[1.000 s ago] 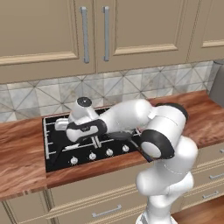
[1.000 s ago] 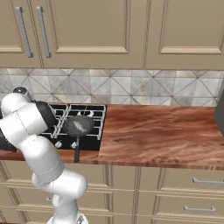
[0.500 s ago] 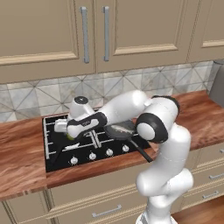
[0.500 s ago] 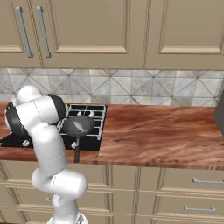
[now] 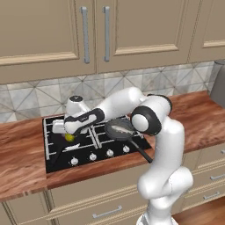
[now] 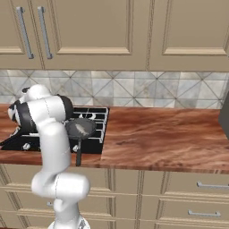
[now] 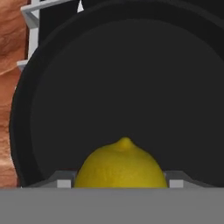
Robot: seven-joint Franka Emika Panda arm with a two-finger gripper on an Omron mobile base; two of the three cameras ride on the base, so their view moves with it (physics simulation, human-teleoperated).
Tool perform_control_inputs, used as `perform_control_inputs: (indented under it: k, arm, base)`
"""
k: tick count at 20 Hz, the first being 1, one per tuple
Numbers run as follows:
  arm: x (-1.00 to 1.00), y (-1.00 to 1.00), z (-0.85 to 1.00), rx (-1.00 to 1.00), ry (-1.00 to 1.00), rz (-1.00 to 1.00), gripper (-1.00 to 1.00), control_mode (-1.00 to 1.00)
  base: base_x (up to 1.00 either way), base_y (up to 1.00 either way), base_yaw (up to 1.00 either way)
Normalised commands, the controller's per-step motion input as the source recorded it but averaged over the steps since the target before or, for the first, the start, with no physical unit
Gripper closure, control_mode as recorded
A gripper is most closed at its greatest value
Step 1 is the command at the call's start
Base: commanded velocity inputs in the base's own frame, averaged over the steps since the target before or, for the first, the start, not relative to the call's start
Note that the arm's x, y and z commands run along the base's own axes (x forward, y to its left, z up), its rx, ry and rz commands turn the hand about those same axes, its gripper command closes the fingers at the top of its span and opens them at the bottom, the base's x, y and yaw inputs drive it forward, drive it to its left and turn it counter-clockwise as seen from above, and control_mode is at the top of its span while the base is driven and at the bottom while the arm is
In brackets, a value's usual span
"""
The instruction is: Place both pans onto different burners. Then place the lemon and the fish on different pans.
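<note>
Yellow-green oval lemon (image 7: 120, 164) is pinched in our hand (image 5: 67, 137), which hangs over the left half of the black hob (image 5: 55, 159) set into the wooden bench (image 5: 22, 176). From the hand view we see the fruit sitting right between the fingers, just above the dark inside of the all-black round frying pan (image 7: 131, 87), which takes up the hob's left side. We can't tell whether the lemon is touching the pan's floor. Our other pan, the round one with the grey inside (image 5: 119, 129), sits on the hob's front right burner, its long thin black handle (image 5: 143, 152) sticking out past the hob's front edge. That slender silvery-grey fish (image 5: 118, 128) lies across the middle of it.
</note>
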Motion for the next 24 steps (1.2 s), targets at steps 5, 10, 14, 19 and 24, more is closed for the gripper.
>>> perform_control_inputs:
  k: [5, 10, 14, 19, 24]
  arm:
    - [0.09, 0.0, -0.04, -0.01, 0.07, -0.01, -1.0, -1.0]
    - [0.06, 0.0, 0.0, 0.0, 0.02, 0.0, -1.0, -1.0]
    - [0.0, 0.0, 0.0, 0.0, 0.0, 0.0, -1.0, -1.0]
    - [0.0, 0.0, 0.06, 0.0, -0.01, 0.0, -1.0, -1.0]
    - [-0.02, 0.0, 0.31, 0.0, -0.08, 0.0, -1.0, -1.0]
  base:
    - [0.0, 0.0, 0.0]
    - [0.0, 0.0, 0.0]
    - [0.0, 0.0, 0.0]
    - [0.0, 0.0, 0.0]
    - [0.0, 0.0, 0.0]
